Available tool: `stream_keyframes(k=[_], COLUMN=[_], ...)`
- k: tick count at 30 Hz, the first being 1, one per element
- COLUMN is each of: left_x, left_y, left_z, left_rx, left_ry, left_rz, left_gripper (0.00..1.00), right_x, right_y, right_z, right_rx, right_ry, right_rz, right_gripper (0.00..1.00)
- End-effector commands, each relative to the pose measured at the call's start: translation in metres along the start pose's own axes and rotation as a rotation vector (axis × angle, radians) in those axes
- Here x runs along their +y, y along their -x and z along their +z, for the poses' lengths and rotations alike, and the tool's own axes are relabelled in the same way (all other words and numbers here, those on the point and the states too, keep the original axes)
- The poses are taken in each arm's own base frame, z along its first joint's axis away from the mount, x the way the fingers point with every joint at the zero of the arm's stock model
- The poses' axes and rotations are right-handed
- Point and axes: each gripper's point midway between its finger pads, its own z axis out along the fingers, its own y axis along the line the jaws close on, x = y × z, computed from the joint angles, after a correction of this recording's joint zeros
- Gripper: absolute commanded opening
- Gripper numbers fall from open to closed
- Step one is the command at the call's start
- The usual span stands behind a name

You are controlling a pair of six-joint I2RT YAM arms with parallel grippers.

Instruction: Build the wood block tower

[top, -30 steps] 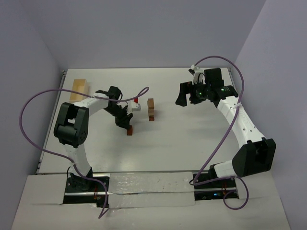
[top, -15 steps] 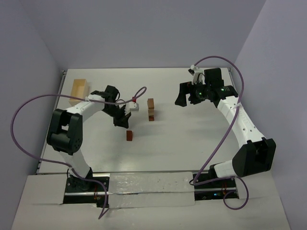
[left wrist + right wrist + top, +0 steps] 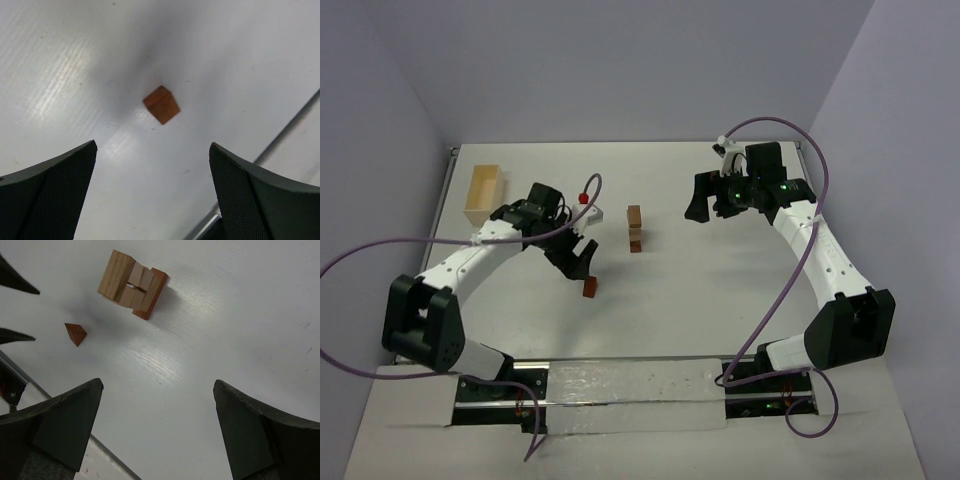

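A white tabletop carries two robot arms, seen from above. Near the centre stands the tower, a narrow stack of small wood blocks, tan on top and reddish brown at its base. It looks about four blocks tall, though the overhead view makes the count uncertain.

A single reddish-brown block lies on the tabletop, apart from the tower, on its near left side. The left end effector hovers just above this block, its fingers spread wide and holding nothing. Its wrist camera shows the block between the two fingers.

The right end effector hangs to the right of the tower, also spread and empty. A pale wooden box sits at the far left.
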Motion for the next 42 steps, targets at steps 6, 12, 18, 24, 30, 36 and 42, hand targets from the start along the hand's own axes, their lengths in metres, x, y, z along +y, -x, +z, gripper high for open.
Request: stream_keyframes(k=[6,12,18,24,30,36,42], left_x=[-0.038,-0.016,-0.015,-0.017,-0.012,-0.012,-0.011], left_y=[-0.020,-0.021,-0.020,-0.015,-0.010,-0.006,-0.003], left_z=[0.029,0.044,0.055,0.063,0.067,0.069,0.062], left_rx=[0.149,0.188,0.215,0.225,0.222,0.226,0.201], left_ry=[0.069,0.186,0.192,0.193,0.207,0.193,0.171], left_rz=[-0.301,-0.360,-0.353,-0.341,-0.344,-0.347,-0.352], left_gripper=[0.89,0.83,0.76,0.70,0.55,0.31,0.00], right_x=[0.001,-0.001,-0.002,-0.003,-0.004,-0.005,-0.003], right_y=[0.003,-0.001,-0.003,0.001,0.002,0.001,0.003], right_z=[-0.005,-0.005,-0.002,-0.002,-0.003,-0.002,-0.003], right_rx=[-0.022,-0.018,-0.014,-0.017,-0.021,-0.017,-0.021], right_ry=[-0.018,-0.031,-0.026,-0.032,-0.039,-0.039,-0.032], right_rz=[0.000,-0.006,0.001,0.000,-0.006,-0.007,-0.013], right_gripper=[1.00,1.00,1.00,1.00,1.00,1.00,1.00])
